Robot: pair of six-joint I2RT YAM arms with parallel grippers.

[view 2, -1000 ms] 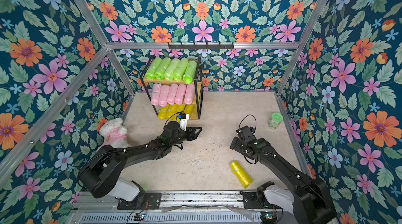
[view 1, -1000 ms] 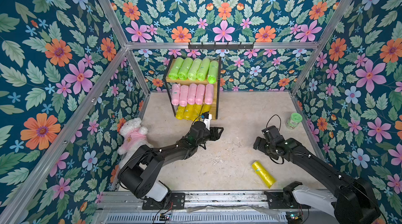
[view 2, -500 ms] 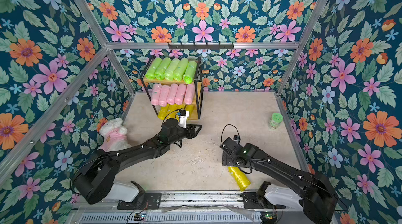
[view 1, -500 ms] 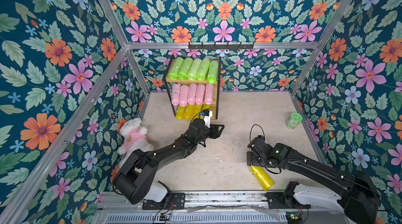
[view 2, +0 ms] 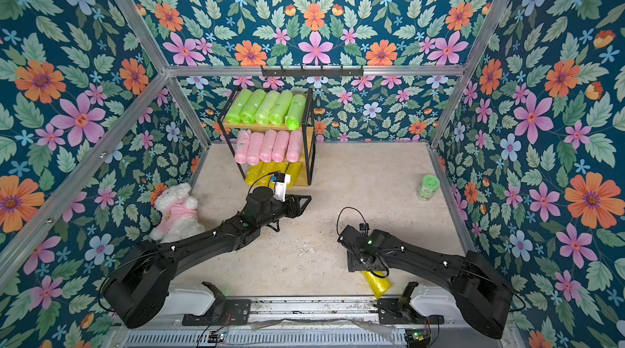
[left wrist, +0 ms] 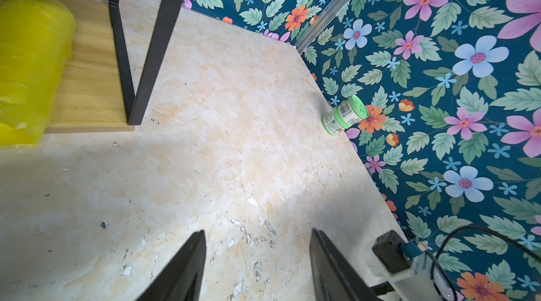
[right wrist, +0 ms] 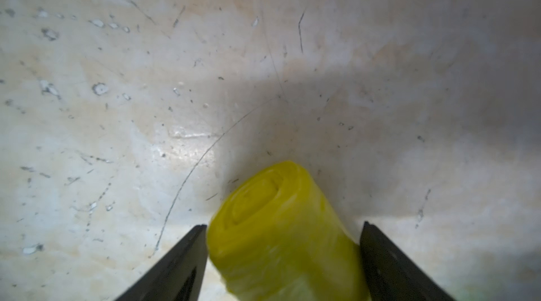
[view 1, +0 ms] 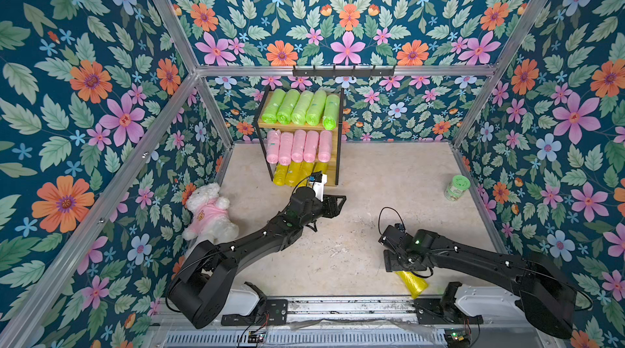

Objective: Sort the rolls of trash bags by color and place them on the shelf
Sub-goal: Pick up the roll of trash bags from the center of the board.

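The shelf (view 1: 334, 160) stands against the back wall with several lime green rolls (view 1: 301, 108) on top, several pink rolls (view 1: 297, 146) in the middle and yellow rolls (view 1: 291, 173) on the bottom board. One more yellow roll (view 1: 414, 283) lies on the floor near the front edge. My right gripper (right wrist: 282, 223) is low over it, open, its jaws close on either side of the roll (right wrist: 278, 211); one end sticks out beyond the fingertips. My left gripper (left wrist: 257, 230) hangs open and empty just in front of the shelf's bottom board (left wrist: 87, 80), near a shelved yellow roll (left wrist: 29, 65).
A small green-lidded jar (view 1: 456, 187) stands by the right wall. A white teddy bear in pink (view 1: 209, 211) sits against the left wall. A black hook rail (view 1: 343, 70) runs along the back wall above the shelf.
My right arm swung down and toward the front, onto the yellow roll on the floor, and its jaws narrowed around it. The left gripper drew back slightly from the shelf.
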